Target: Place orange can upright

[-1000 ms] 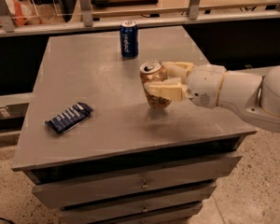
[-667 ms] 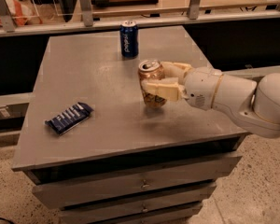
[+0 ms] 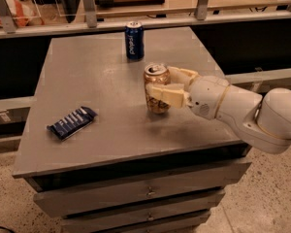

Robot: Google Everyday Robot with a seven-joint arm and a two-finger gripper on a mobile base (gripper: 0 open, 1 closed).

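Observation:
The orange can (image 3: 156,88) stands upright on the grey table (image 3: 97,81), right of centre, its silver top up. My gripper (image 3: 160,86) reaches in from the right on a white arm. Its cream fingers (image 3: 166,93) are closed around the can's body, one in front and one behind. The can's base seems to rest on the tabletop.
A dark blue can (image 3: 134,40) with white lettering stands upright at the back of the table. A dark blue snack packet (image 3: 72,122) lies flat at the front left. Drawers sit below the tabletop. A railing and shelf run behind the table.
The gripper and the orange can have shifted slightly left and lower toward the tabletop. The blue can and the packet have not moved.

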